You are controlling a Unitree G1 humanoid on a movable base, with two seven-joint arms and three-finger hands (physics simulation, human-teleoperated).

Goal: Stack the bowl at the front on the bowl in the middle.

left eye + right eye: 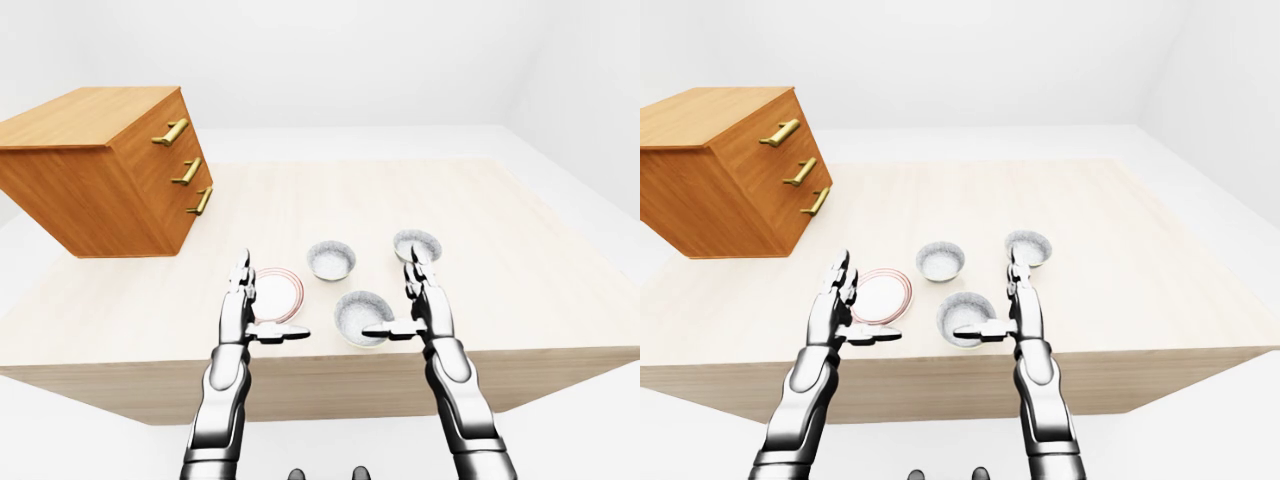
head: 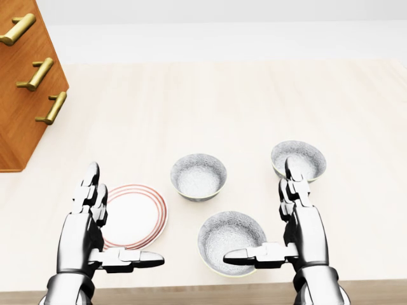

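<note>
Stacking: not begun. Near bowl point(image 2: 231, 241) and middle bowl point(image 2: 198, 176) sit apart on worktop point(image 2: 254, 101). Left robot hand point(image 2: 105, 232) and right robot hand point(image 2: 280, 222): fingers wide, empty.

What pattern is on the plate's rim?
Red concentric rings on the white plate, clearest in the head view.

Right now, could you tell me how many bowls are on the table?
3: one bowl near the bottom edge, one middle bowl above it to the left, one right bowl beyond the right hand. None appear hidden.
</note>
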